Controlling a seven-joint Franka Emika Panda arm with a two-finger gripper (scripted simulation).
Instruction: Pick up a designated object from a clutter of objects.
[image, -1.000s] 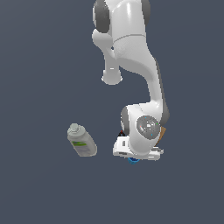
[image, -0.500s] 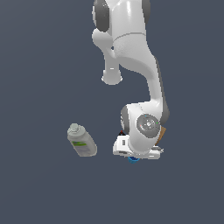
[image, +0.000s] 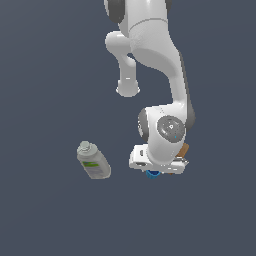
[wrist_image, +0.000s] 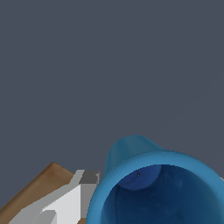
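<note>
The arm had shifted in the last second: the gripper (image: 159, 172) rose with the blue cup (wrist_image: 153, 188), finger state hidden, grasp likely made.

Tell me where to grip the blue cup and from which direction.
Grip the blue cup across its rim, coming straight down from above: it stands upright, mouth open toward the wrist camera. One visible finger sits beside the wall, toward the brown box.
</note>
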